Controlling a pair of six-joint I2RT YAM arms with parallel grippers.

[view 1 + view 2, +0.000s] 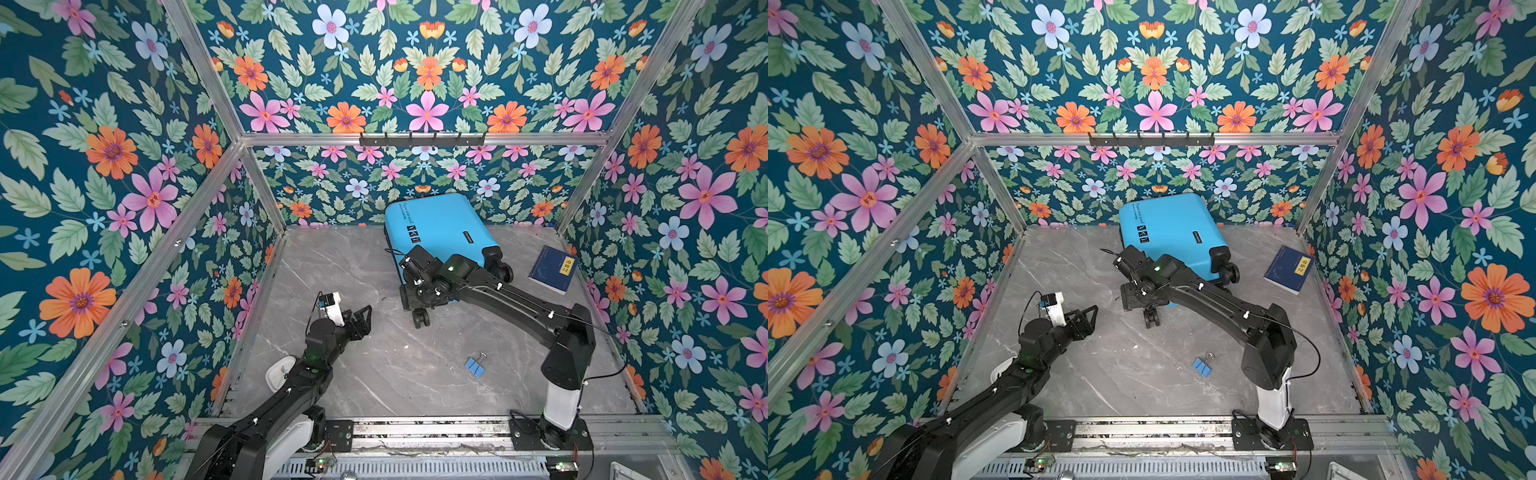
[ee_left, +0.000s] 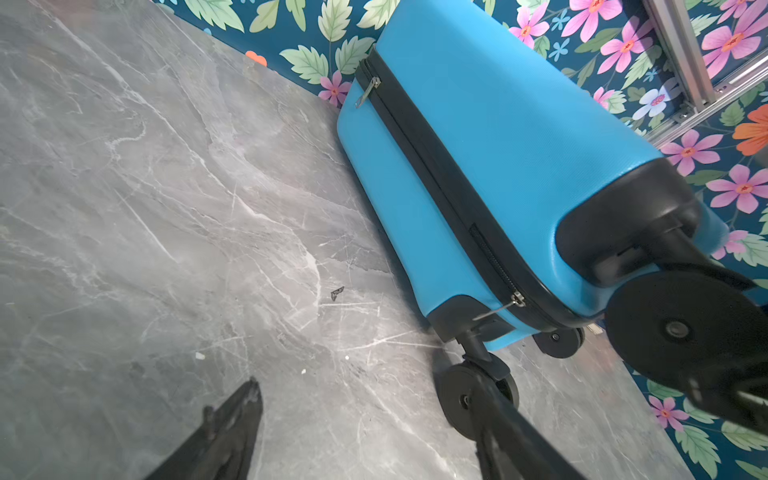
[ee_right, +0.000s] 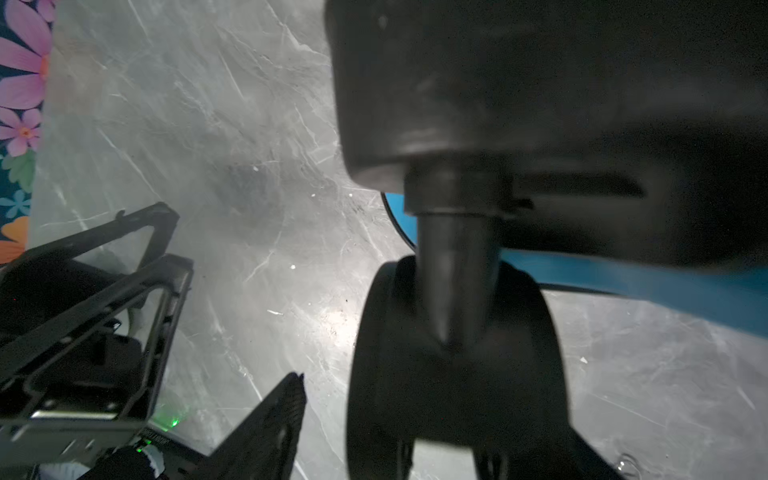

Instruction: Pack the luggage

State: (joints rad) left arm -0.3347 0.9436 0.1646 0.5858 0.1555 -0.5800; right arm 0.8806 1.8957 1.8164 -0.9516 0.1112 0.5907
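Luggage [image 1: 436, 232] sits closed; left gripper [image 1: 364, 318] gapes empty, right gripper [image 1: 413, 300] spread astride a wheel [image 1: 420, 318], not clamped

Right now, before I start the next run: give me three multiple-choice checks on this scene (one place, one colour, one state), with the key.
1. In both top views, the book lies:
A) on the luggage
B) left of it
C) right of it, near the right wall

2. The binder clip is:
A) blue
B) red
C) yellow

3. The luggage is:
A) open, lining showing
B) closed, lying flat
C) standing on its wheels

Key:
1 C, the book lies apart from the shell on that side.
2 A, its body is blue.
3 B, the left wrist view shows both shell halves together along the zipper.
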